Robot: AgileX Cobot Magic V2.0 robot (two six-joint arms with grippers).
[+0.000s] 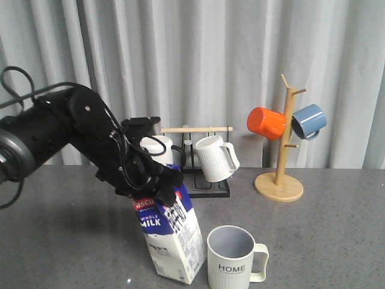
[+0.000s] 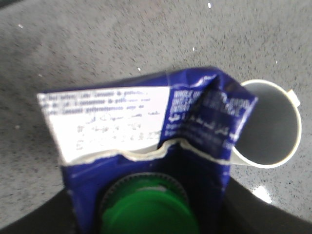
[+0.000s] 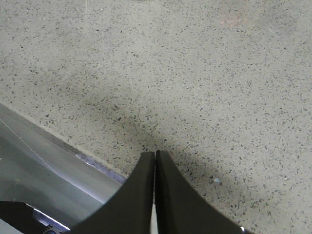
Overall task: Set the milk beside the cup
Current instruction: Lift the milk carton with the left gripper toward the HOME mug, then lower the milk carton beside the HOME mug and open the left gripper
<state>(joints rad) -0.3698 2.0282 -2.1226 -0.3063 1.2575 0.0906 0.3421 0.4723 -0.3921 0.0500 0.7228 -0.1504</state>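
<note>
Your left gripper [image 1: 157, 180] pinched the milk [image 1: 171, 238] at its top, tilting the carton on the table, just beside the cup [image 1: 232, 257], ready for setting down. Your right gripper [image 3: 155, 161] rested pressed together, idle.

Left tool [image 1: 157, 183] clamped, arm reaching forward; right tool [image 3: 155, 161] pressed closed.

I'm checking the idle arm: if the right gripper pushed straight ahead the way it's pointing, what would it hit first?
Probably the grey speckled tabletop. The right gripper, fingers pressed together, angles down at bare surface; nothing else shows ahead, though depth is unclear.
</note>
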